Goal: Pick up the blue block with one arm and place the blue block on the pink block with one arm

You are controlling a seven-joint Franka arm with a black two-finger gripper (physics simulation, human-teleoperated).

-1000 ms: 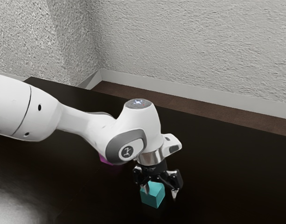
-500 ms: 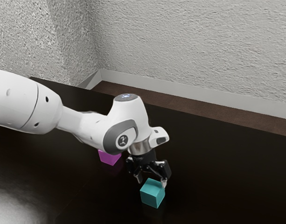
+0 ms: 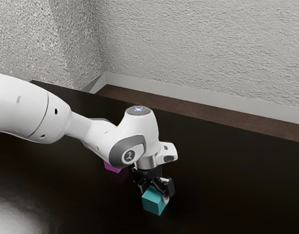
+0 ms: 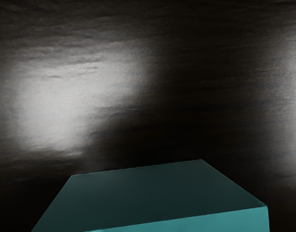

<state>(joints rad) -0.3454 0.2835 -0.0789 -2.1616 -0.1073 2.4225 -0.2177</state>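
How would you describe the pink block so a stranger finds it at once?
On the dark table, follow the white arm to its wrist. The pink block peeks out behind it; its neighbour, the blue block under the claw, is teal.

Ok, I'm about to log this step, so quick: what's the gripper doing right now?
The gripper: jaws closed on the blue block, one at each side; the block rests on the table.

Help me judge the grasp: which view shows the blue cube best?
Exterior view: it shows the teal-blue cube on the dark table, gripped between the jaws. The wrist view catches its top face up close.
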